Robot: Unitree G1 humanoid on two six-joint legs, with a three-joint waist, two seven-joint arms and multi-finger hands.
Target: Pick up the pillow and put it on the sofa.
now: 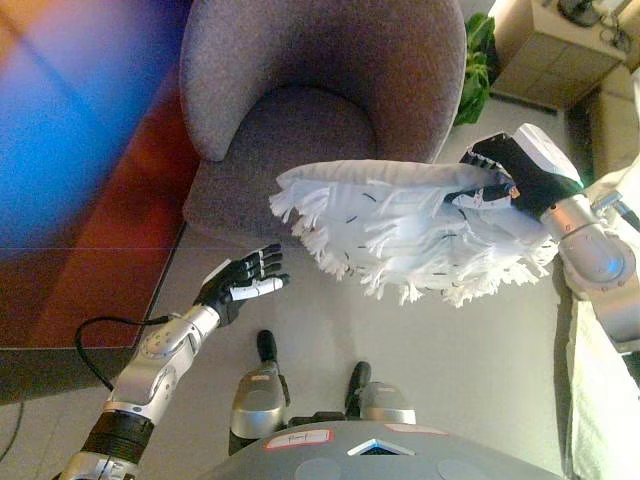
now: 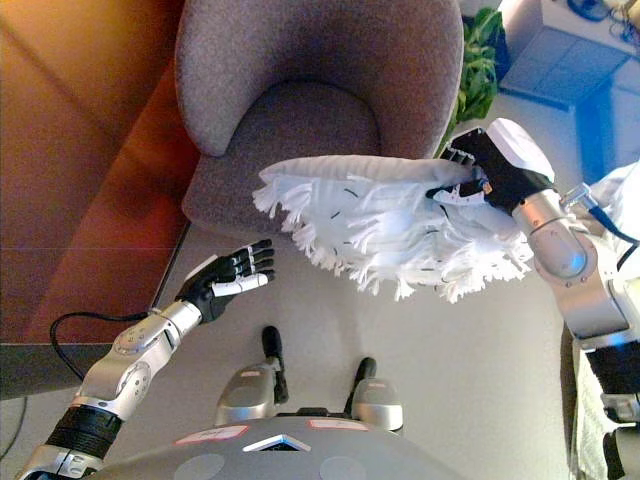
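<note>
A white fringed pillow (image 1: 400,225) hangs in the air in front of the grey sofa chair (image 1: 320,110), its far edge over the seat's front. My right hand (image 1: 490,180) is shut on the pillow's right end, fingers curled into the cloth. Down to the left, my left hand (image 1: 243,285) is open, fingers spread, a short way below and left of the pillow's left tip and touching nothing. The pillow (image 2: 385,225) and the left hand (image 2: 228,277) show the same in the right eye view.
A reddish-brown cabinet or wall panel (image 1: 90,280) runs along the left of the chair. A green plant (image 1: 475,70) stands behind the chair on the right, with a beige cabinet (image 1: 555,50) beyond it. White cloth (image 1: 600,400) lies at the right edge.
</note>
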